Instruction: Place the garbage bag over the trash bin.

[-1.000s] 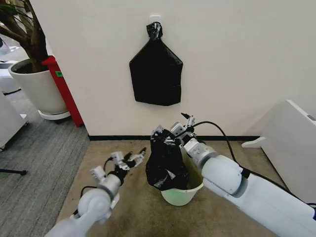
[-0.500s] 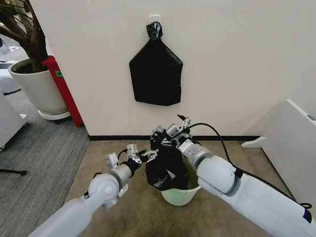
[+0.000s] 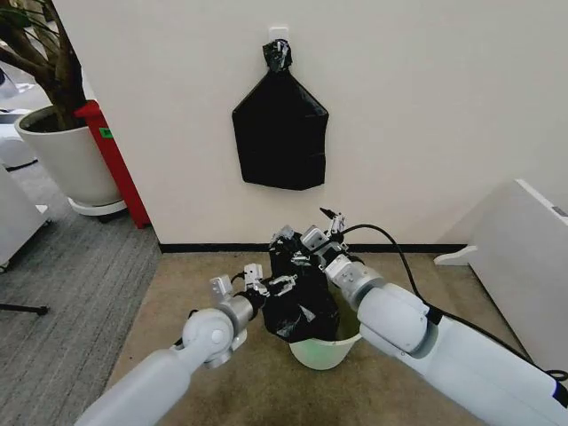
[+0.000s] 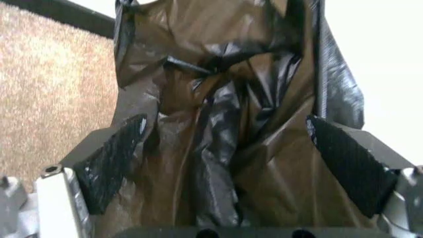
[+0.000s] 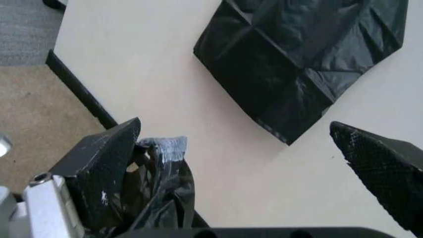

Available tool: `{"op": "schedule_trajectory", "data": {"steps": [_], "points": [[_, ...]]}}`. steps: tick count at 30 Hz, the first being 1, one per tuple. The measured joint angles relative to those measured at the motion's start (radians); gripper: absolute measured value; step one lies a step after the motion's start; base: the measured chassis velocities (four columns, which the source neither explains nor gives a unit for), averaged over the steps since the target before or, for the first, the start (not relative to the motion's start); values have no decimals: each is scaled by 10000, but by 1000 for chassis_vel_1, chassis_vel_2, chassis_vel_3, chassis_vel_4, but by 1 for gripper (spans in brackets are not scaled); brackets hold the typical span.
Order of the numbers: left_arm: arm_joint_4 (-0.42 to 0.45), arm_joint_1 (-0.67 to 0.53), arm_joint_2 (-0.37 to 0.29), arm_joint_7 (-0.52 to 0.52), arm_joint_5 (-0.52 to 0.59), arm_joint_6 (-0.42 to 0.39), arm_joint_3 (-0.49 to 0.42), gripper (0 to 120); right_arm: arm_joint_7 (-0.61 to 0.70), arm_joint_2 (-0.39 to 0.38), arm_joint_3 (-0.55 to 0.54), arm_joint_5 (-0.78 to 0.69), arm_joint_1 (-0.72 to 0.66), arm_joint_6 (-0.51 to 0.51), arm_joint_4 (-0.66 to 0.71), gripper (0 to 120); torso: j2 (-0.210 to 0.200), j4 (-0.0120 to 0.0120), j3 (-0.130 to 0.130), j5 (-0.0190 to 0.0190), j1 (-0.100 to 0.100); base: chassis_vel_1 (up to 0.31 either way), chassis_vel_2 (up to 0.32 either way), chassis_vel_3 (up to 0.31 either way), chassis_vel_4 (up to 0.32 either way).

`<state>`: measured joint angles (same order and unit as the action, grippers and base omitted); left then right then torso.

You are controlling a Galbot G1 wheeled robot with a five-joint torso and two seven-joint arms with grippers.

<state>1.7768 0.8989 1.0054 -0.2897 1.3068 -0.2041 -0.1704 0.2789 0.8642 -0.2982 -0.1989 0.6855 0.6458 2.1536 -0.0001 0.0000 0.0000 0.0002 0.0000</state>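
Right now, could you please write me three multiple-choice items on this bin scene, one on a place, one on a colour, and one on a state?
1. Where is the garbage bag?
A. Flat on the carpet
B. Bunched above the trash bin, its lower end not in it
C. On the plant pot

2. What colour is the flat bundle on the wall?
A. Black
B. Red
C. White

3. How are the left gripper fingers?
A. Shut on the bin rim
B. Shut on nothing
C. Open, with bag plastic between them

Answers:
1 B, the head view shows the bag hanging from the right gripper over the bin.
2 A, it hangs dark against the pale wall.
3 C, the left wrist view shows both fingers spread around crinkled plastic.
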Motion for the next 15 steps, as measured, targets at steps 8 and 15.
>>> {"op": "schedule_trajectory", "data": {"steps": [8, 15], "points": [[-425, -27, 471, -262, -196, -209, -360, 94, -139, 191, -88, 144, -13, -115, -110, 100, 0, 1, 0, -1, 0, 0, 0, 0, 0], [-607, -276, 747, -722, -338, -625, -671, 94, -174, 4, -26, 297, 161, -311, -69, 100, 0, 1, -1, -1, 0, 0, 0, 0, 0]]}}
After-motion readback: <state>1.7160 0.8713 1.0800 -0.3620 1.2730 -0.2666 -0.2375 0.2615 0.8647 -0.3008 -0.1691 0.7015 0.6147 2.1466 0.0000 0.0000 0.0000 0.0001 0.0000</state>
